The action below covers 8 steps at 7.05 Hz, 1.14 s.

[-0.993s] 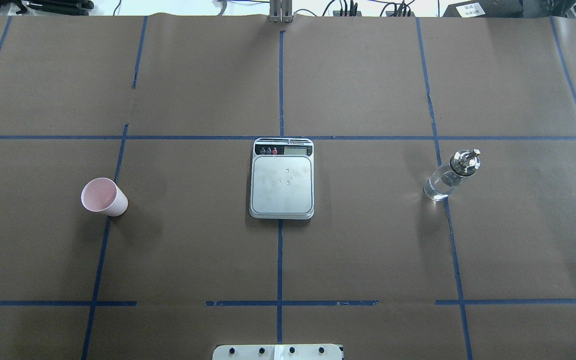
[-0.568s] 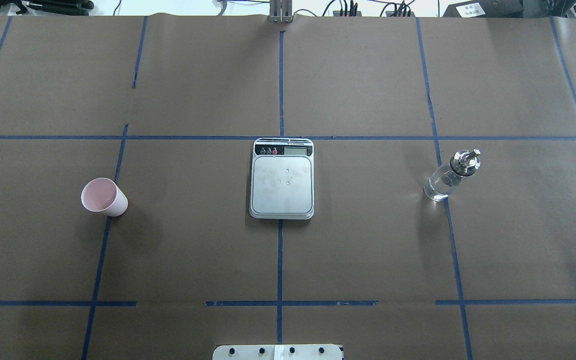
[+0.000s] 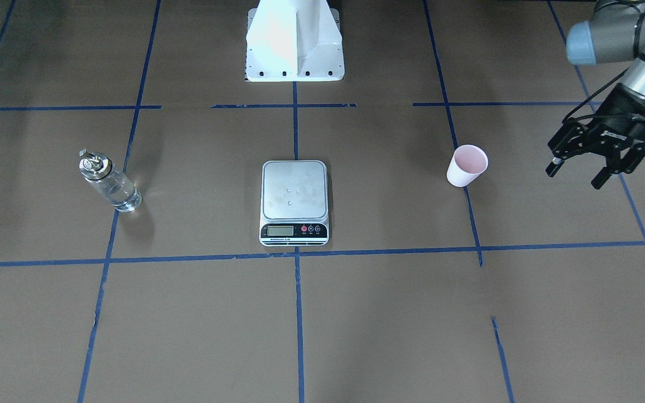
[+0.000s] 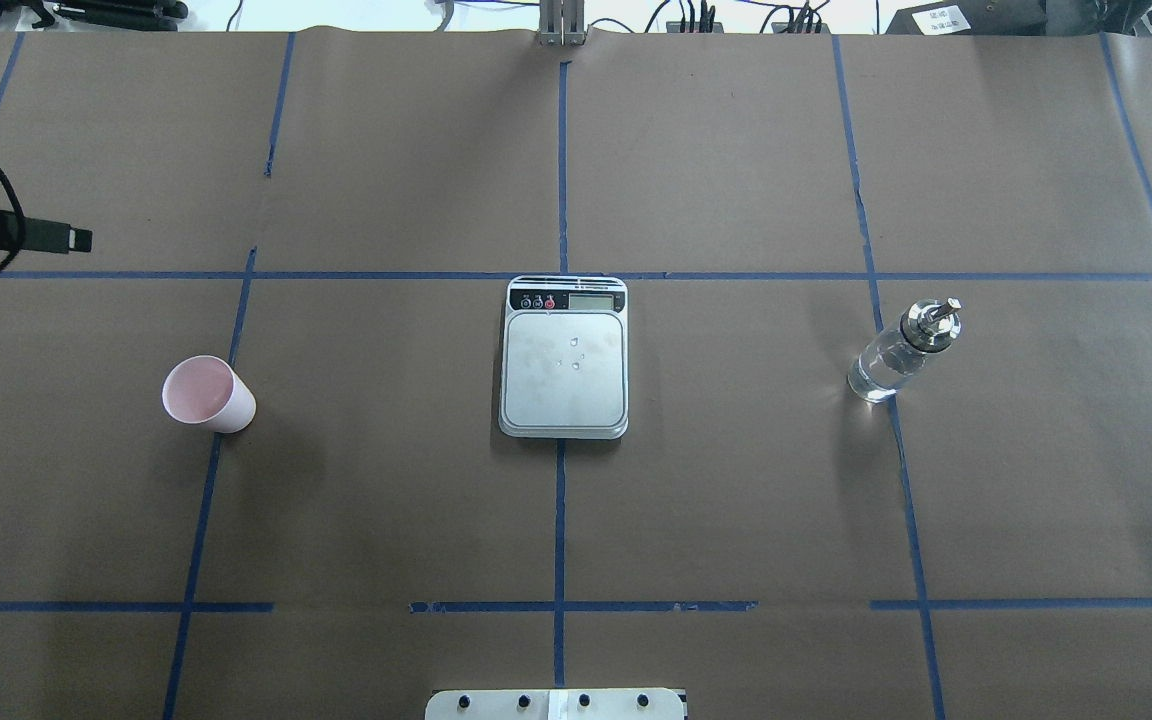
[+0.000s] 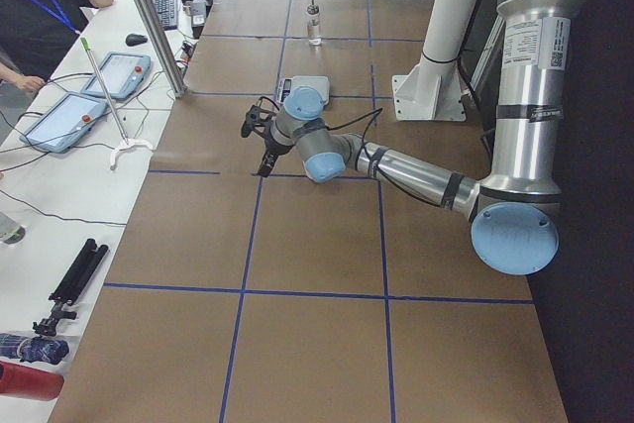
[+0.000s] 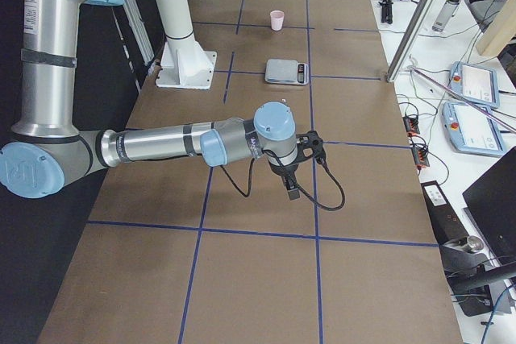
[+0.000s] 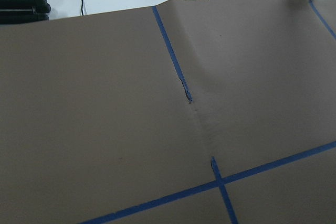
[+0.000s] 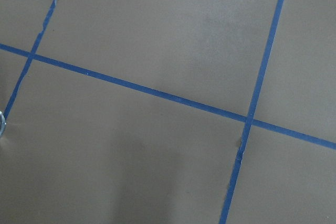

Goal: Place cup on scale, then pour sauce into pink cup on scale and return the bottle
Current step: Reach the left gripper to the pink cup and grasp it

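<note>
The pale pink cup (image 3: 468, 165) (image 4: 208, 393) stands upright on the brown paper, on my left side. At the table's centre lies the scale (image 3: 277, 184) (image 4: 536, 385), nothing on its plate but a few drops. The glass bottle (image 3: 108, 182) (image 4: 901, 350) with clear sauce stands upright on my right side. My left gripper (image 3: 575, 174) hovers open and empty, outward of the cup and apart from it; only one of its fingertips (image 4: 66, 238) shows in the overhead view. My right gripper (image 6: 292, 179) shows only in the exterior right view, well short of the bottle; I cannot tell if it is open.
The white robot pedestal (image 3: 294, 39) stands at the table's near edge. Blue tape lines grid the brown paper. A person (image 5: 40, 7) sits at a side table with tablets (image 5: 74, 116) and cables beyond the far edge.
My left gripper's fingertip has come into the overhead view at the left edge; before, no arm showed there. Cup, scale and bottle have not moved.
</note>
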### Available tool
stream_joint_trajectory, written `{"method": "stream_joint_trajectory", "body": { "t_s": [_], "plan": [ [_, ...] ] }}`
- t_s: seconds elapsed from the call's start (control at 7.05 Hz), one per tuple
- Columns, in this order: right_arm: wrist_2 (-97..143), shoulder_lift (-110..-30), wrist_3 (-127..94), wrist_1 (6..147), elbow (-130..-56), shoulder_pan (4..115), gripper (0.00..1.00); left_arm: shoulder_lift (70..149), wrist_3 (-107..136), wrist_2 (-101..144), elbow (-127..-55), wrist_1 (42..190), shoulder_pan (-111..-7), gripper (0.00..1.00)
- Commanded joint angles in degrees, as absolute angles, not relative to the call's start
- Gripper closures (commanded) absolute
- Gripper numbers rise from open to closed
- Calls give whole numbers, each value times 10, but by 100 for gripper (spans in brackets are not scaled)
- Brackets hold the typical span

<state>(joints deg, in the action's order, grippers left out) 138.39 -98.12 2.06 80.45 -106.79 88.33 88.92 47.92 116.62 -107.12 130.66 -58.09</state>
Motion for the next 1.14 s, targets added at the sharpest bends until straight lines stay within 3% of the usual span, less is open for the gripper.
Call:
{"method": "stream_joint_trajectory", "body": {
  "t_s": [0.0, 0.28, 0.85, 0.99],
  "plan": [
    [1385, -990, 21, 803, -1069, 883, 0, 873, 605, 1112, -1105, 1233, -488, 51],
    [1390, -998, 20, 804, -1068, 883, 0, 876, 651, 1092, -1106, 1227, -428, 50],
    [1394, -999, 19, 804, -1068, 884, 0, 875, 647, 1097, -1107, 1230, -411, 51],
    [1394, -999, 21, 804, -1067, 884, 0, 875, 647, 1096, -1107, 1230, -404, 59]
  ]
}}
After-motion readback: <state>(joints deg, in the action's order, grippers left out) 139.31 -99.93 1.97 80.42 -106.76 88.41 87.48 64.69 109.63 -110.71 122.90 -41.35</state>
